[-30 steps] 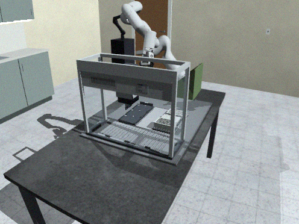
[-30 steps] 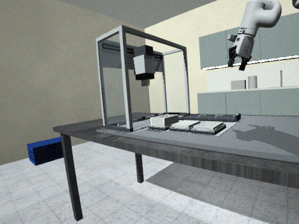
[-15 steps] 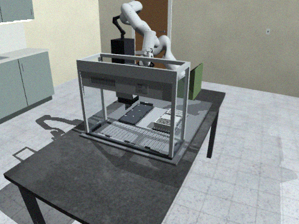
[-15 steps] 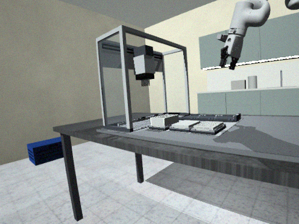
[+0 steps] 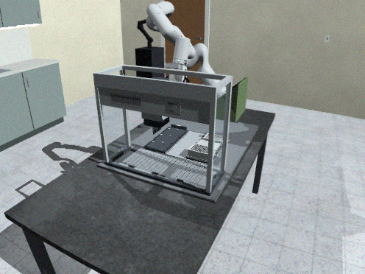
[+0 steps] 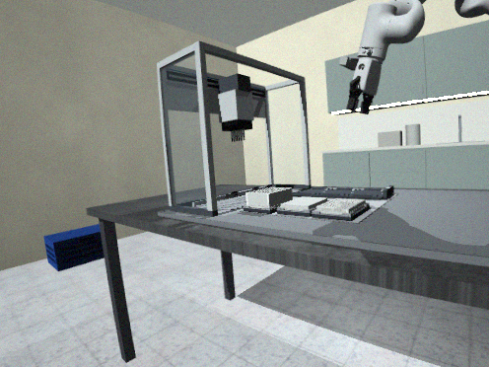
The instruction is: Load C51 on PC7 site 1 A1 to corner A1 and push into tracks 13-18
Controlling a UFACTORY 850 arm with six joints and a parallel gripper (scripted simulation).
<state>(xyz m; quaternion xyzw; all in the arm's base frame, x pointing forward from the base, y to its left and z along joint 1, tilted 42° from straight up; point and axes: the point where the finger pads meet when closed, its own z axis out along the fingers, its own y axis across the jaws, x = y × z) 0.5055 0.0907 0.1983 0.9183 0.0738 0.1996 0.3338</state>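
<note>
The dark plate carrier PC7 (image 5: 165, 138) lies loose and empty on the apron beyond the rails (image 5: 165, 167); it also shows as a low dark bar in the exterior view (image 6: 345, 191). Three plates sit in a row of nests beside it. The tall deep-well block C51 (image 6: 267, 197) is closest to the instrument frame, C16 (image 6: 301, 203) is in the middle, and C15 (image 6: 341, 207) is at the arm's end. C51 also shows in the top view (image 5: 200, 151). My gripper (image 6: 359, 104) is open and empty, pointing down, high above the carrier's far end. In the top view the gripper (image 5: 179, 75) is partly hidden behind the frame's top bar.
The instrument's open frame (image 5: 162, 85) stands over the rails, with a pipetting head (image 6: 237, 106) hanging inside. A green box (image 5: 239, 99) stands on the table by the arm. A blue crate (image 6: 74, 245) is on the floor.
</note>
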